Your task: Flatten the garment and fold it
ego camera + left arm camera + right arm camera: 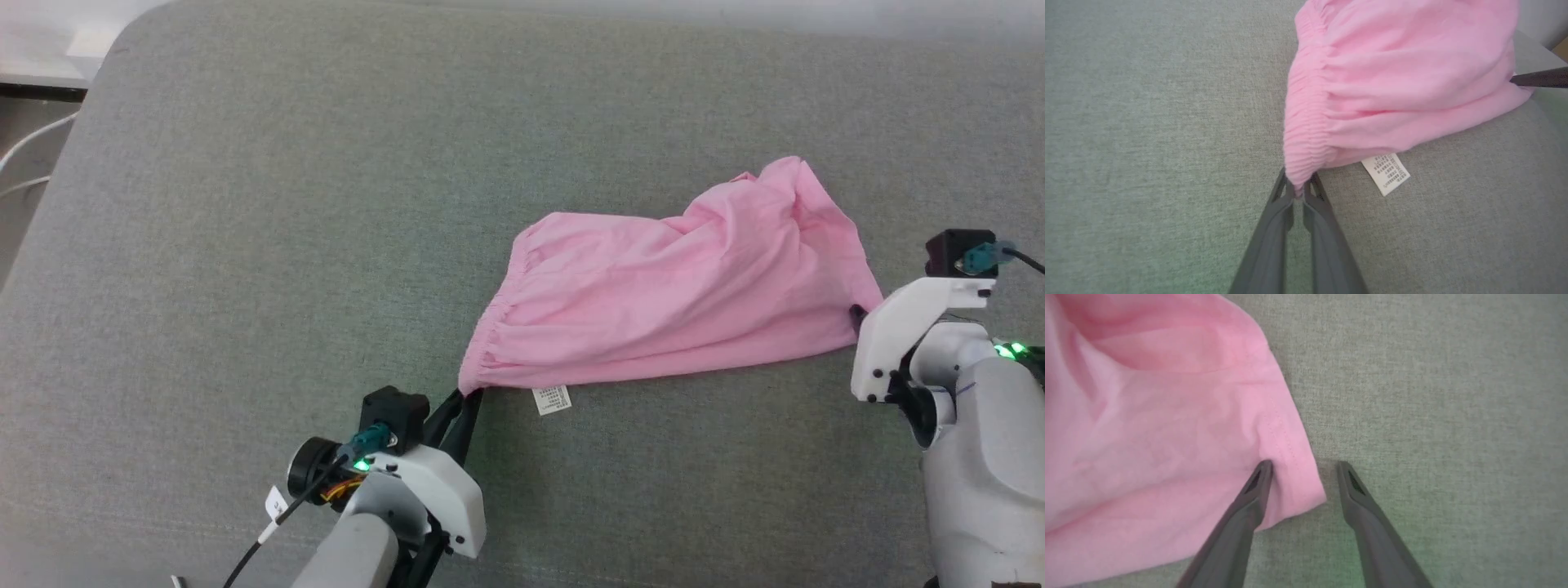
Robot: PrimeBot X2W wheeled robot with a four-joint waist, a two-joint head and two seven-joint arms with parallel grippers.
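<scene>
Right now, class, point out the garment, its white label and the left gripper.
garment [669, 302], head view, middle of the pink cloth.
white label [1385, 173], left wrist view, centre of the printed tag.
left gripper [1299, 192], left wrist view, midway between its shut fingertips.

Garment [678, 286]: light pink, plain (deeper pink in folds). Label [552, 399]: white, rows of tiny dark print. Cushion surface [286, 204]: grey-green, fine woven fleck. Left gripper [1298, 191], right gripper [1304, 467]: dark charcoal, plain. Left wrist housing [445, 490]: white; camera block [396, 412] black; connector [371, 435] teal; light [359, 464] green.
</scene>
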